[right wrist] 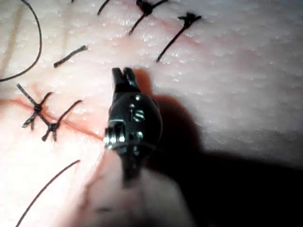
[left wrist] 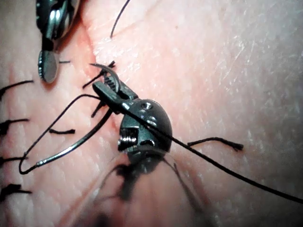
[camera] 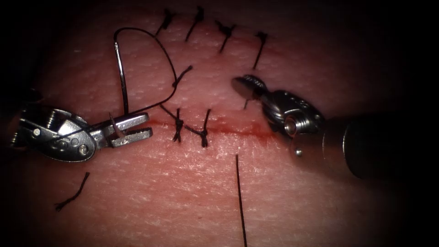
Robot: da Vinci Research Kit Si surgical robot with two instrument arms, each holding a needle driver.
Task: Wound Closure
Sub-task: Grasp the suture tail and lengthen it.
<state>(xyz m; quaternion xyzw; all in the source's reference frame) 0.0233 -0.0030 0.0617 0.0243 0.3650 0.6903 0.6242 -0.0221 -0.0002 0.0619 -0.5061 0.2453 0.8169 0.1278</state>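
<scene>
Endoscope view: near its tip, the needle is being pinched by the left gripper, free of the tissue, and is judged liable to swivel, while the right gripper is being kept pressed together, empty.

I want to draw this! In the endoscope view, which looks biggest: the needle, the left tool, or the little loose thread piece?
1. Left tool, holding the needle near its tip
2. Needle, out of the tissue
3. Loose thread piece
</scene>
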